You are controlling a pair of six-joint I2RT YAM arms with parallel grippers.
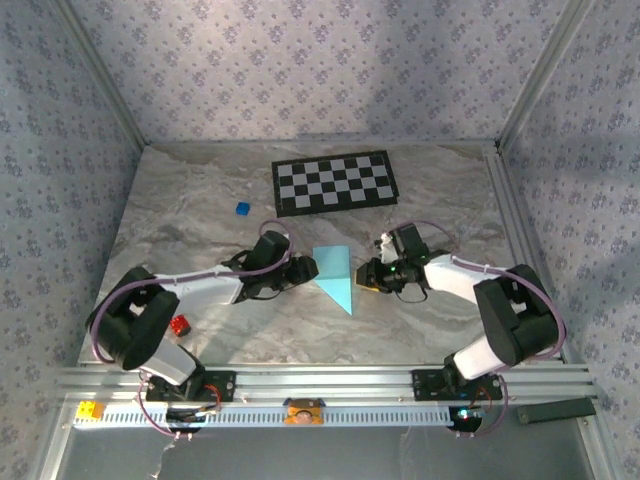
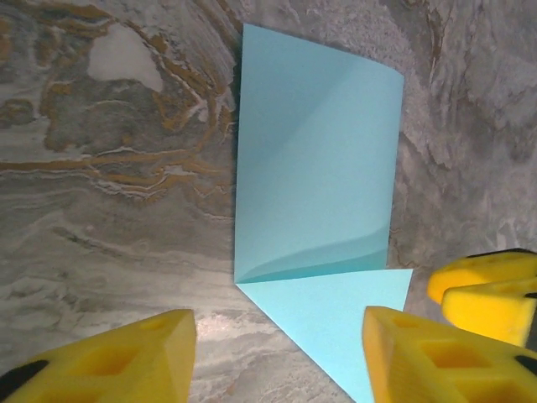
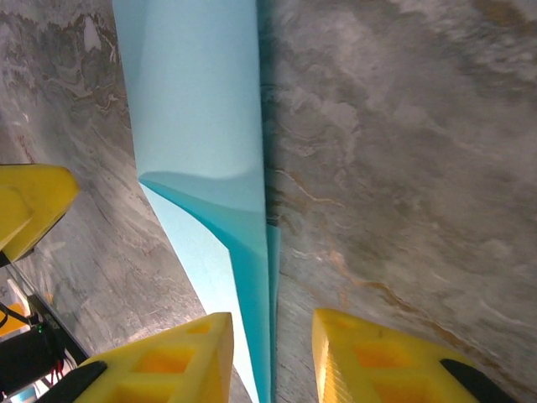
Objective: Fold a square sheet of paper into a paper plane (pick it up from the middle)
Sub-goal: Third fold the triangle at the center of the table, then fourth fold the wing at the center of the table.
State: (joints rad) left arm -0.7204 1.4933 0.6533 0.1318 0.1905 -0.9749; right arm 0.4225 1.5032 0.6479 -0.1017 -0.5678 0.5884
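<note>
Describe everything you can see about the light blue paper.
The square sheet of paper is thin, plain light blue, already folded into a tapered shape, its point toward the arms. Creases and a slightly lifted flap show. It lies on the marbled table between the left tool and right tool, both open.

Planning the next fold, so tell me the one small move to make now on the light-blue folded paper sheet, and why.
Probably lower the left gripper and press the light-blue folded paper sheet flat along its crease. Both grippers stand open, the right gripper straddling one edge, neither gripping; the sheet lies on the grey marble table with one flap bowing up.
</note>
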